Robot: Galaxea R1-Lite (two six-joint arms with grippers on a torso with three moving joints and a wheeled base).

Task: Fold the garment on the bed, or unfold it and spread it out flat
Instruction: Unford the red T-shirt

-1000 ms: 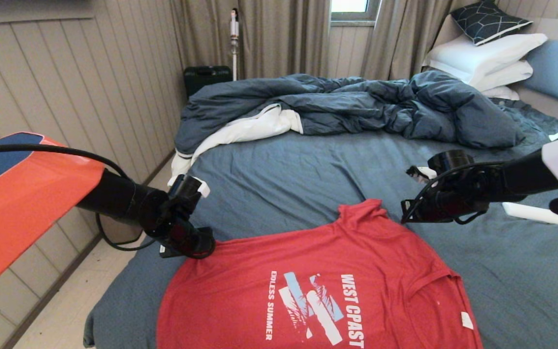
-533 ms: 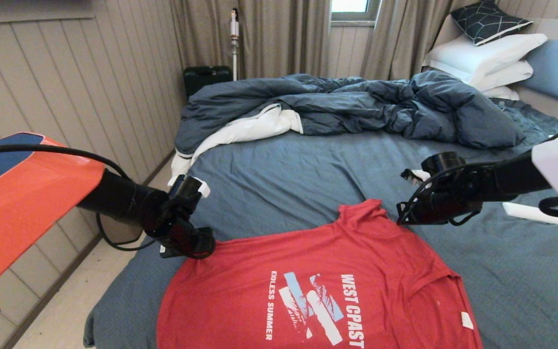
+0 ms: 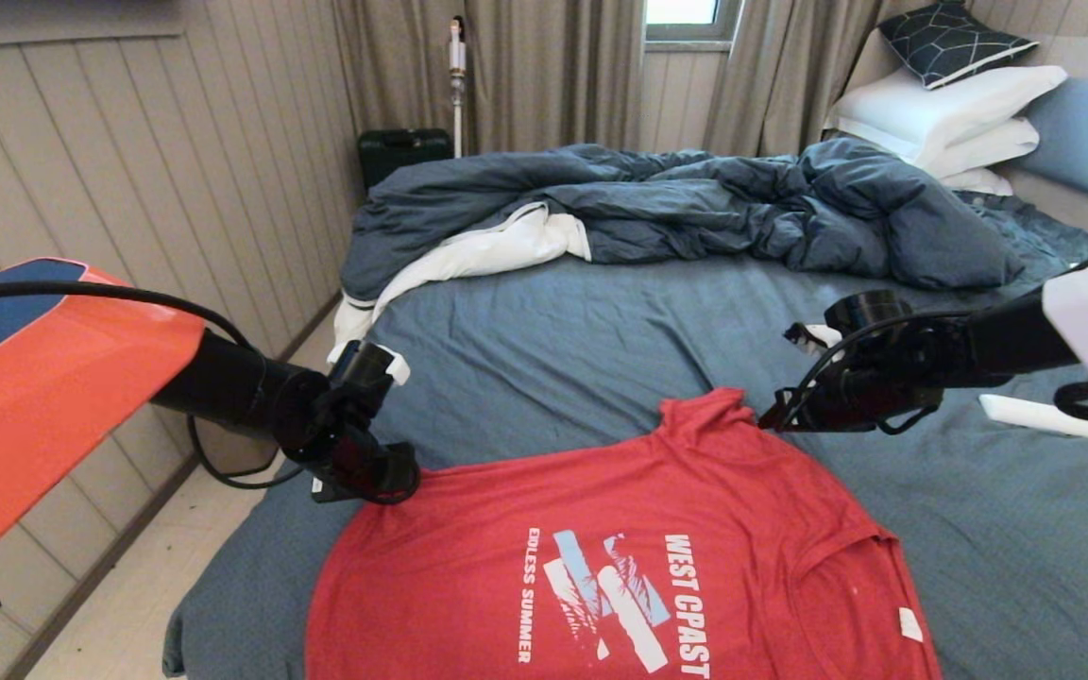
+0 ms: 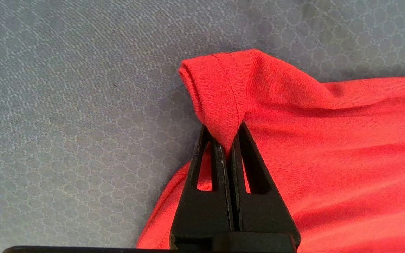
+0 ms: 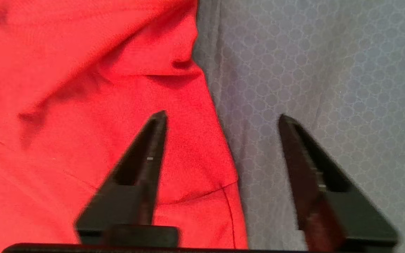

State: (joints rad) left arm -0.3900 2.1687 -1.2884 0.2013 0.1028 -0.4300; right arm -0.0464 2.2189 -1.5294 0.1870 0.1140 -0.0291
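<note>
The right tool (image 5: 220,119) has just sprung apart, dropping the T-shirt (image 3: 620,529) on the bed (image 3: 553,340); the left tool (image 4: 225,146) pinches its hem corner.

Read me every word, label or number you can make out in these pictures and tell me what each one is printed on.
"WEST CPAST" as it reads (a crease distorts one letter), in white on the chest of the red T-shirt.
"EDLESS SUMMER" as it reads, white, beside the striped graphic on the same shirt; a fold seems to hide part of the first word.
Small white neck label: too small to read.
Nothing else legible; the wrist views show no text.
</note>
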